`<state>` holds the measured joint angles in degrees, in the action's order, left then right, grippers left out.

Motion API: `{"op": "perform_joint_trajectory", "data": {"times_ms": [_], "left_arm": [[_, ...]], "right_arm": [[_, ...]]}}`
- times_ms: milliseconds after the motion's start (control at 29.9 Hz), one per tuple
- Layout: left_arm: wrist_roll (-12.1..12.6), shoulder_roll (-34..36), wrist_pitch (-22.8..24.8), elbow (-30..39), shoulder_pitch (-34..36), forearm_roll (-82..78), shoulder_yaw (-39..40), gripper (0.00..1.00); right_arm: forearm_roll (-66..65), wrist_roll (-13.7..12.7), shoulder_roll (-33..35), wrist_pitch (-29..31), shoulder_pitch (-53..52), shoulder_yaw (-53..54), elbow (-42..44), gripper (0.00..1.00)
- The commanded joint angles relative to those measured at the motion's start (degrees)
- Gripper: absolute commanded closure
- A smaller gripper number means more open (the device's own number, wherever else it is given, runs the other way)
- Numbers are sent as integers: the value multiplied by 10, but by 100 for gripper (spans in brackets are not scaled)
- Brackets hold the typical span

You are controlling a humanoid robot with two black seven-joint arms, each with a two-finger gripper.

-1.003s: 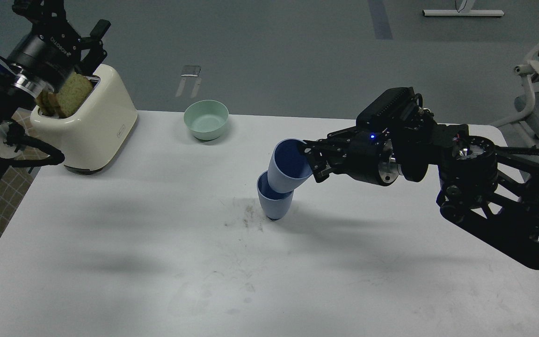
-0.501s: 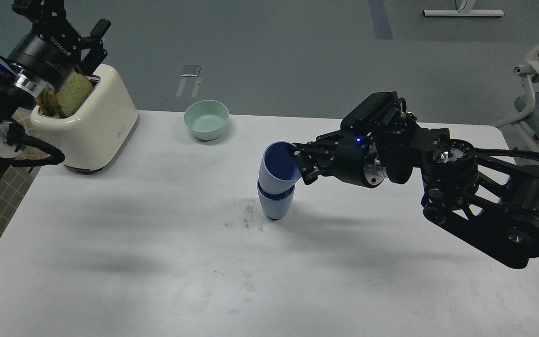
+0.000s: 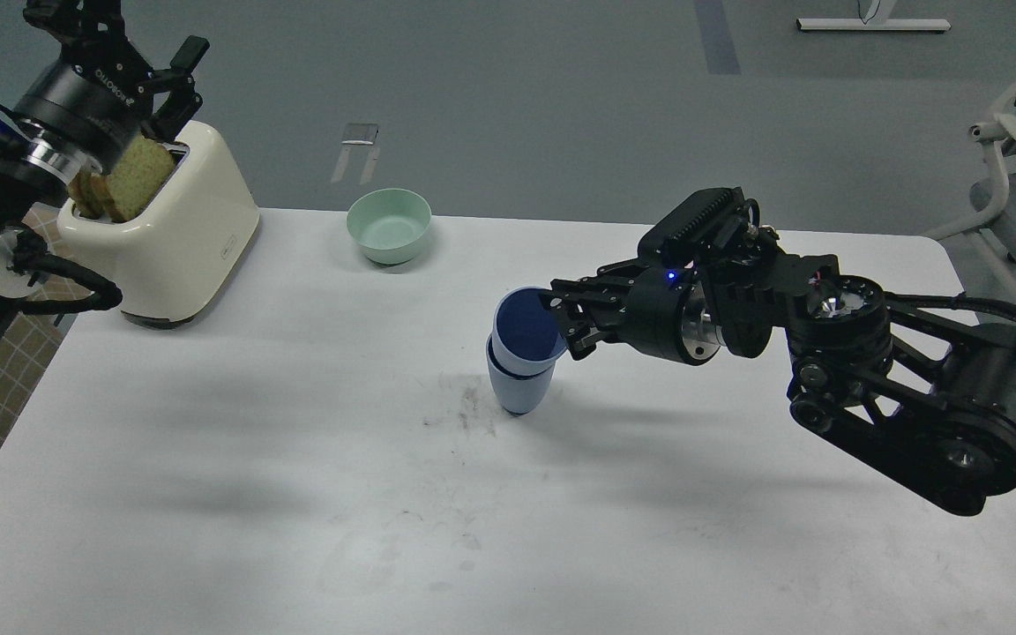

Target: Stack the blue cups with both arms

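Observation:
Two blue cups stand nested near the middle of the white table [image 3: 208, 494]. The lower cup [image 3: 517, 393] stands upright on its narrow base. The upper cup [image 3: 522, 335] sits deep inside it, tilted slightly to the right, its dark inside facing up. My right gripper [image 3: 563, 321] comes in from the right and is opening at the upper cup's right rim, one finger inside and one outside. My left gripper [image 3: 120, 40] is raised at the far left, above the toaster, away from the cups; its fingers look spread and hold nothing.
A cream toaster [image 3: 177, 238] with bread slices [image 3: 133, 176] stands at the back left, right under my left arm. A mint-green bowl [image 3: 389, 225] sits at the back centre. A white chair [image 3: 1015, 150] stands off the table's right end.
My right gripper moved left and down with the upper cup, which has gone from tilted above the lower cup's rim to sunk deep into it. The left arm has barely moved.

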<state>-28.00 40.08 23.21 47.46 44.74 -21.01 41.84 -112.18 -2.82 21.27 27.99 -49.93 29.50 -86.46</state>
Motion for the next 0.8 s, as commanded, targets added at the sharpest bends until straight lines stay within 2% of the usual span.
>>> {"op": "perform_joint_trajectory", "data": {"times_ms": [0, 67, 134, 167, 201, 334, 602, 769], "left_arm": [[0, 1, 1, 0, 0, 0, 0, 3], [0, 0, 1, 0, 0, 0, 0, 3], [0, 0, 1, 0, 0, 0, 0, 3], [0, 0, 1, 0, 0, 0, 0, 3], [0, 0, 1, 0, 0, 0, 0, 3], [0, 0, 2, 0, 0, 0, 0, 3], [0, 1, 3, 0, 5, 1, 1, 3], [0, -3, 5, 0, 6, 4, 2, 3]], "right_arm": [[3, 0, 0, 0, -3, 2, -3, 49], [3, 1, 0, 0, -3, 4, -3, 47], [4, 2, 0, 0, -5, 8, -4, 32], [5, 4, 0, 0, -5, 21, -3, 10], [6, 4, -1, 0, -4, 42, -2, 0], [7, 4, -7, 0, -2, 108, 0, 0], [17, 4, -79, 0, 7, 310, 26, 0], [99, 5, -91, 0, 7, 408, 71, 0]]}}
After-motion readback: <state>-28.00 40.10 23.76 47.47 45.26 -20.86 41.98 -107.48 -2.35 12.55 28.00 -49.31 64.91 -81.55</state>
